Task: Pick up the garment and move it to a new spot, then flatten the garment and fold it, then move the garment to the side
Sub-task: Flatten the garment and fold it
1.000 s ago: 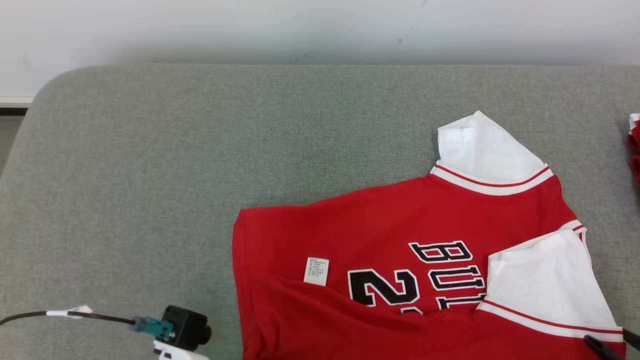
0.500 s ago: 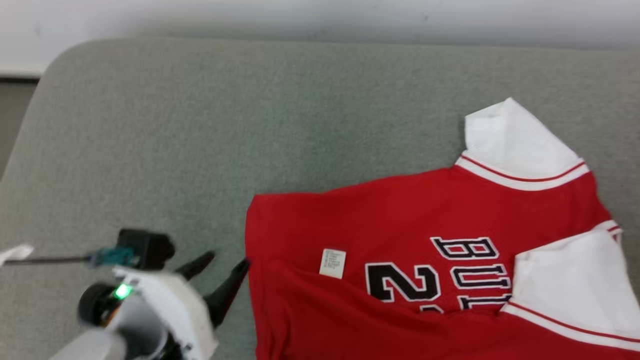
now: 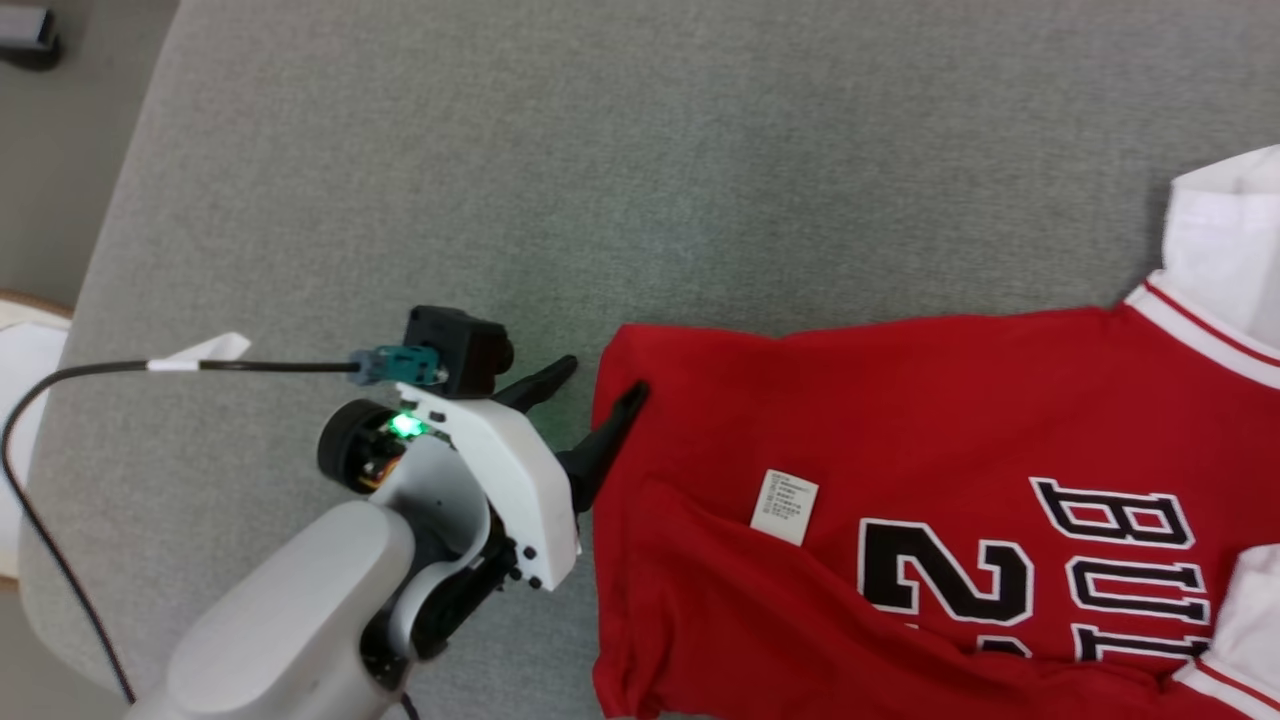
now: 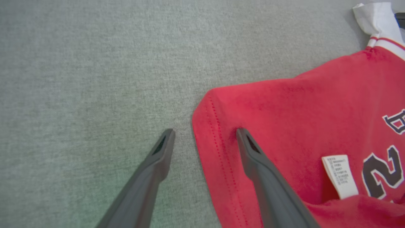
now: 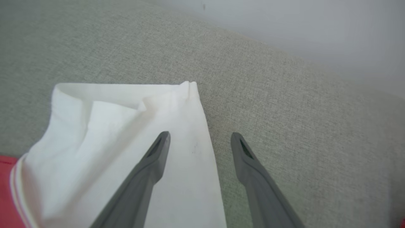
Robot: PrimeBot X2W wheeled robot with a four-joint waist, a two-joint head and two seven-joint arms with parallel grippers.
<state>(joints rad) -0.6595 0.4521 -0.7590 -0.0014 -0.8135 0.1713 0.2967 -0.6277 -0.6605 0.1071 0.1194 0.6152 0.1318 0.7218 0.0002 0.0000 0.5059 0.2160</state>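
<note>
The garment (image 3: 900, 420) is a red jersey with white sleeves, black lettering and a small white label (image 3: 785, 505), lying on the grey cushion. My left gripper (image 3: 603, 380) is open and straddles its far-left hem corner. In the left wrist view the left gripper (image 4: 205, 131) has one finger on the grey cushion and the other on the red garment (image 4: 300, 110). My right gripper (image 5: 200, 135) is open at the edge of a white sleeve (image 5: 110, 126), one finger over the sleeve, the other over bare cushion. Nothing is gripped.
The grey cushion (image 3: 600, 150) stretches wide to the left and behind the jersey. Its rounded left edge drops to the floor (image 3: 60, 150). A black cable (image 3: 100, 368) trails from my left wrist. A pale wall (image 5: 316, 31) stands behind the cushion.
The head camera has swung left and down. My left arm has come forward into view and its jaws now stand open across the jersey's hem corner. The jersey lies as before.
</note>
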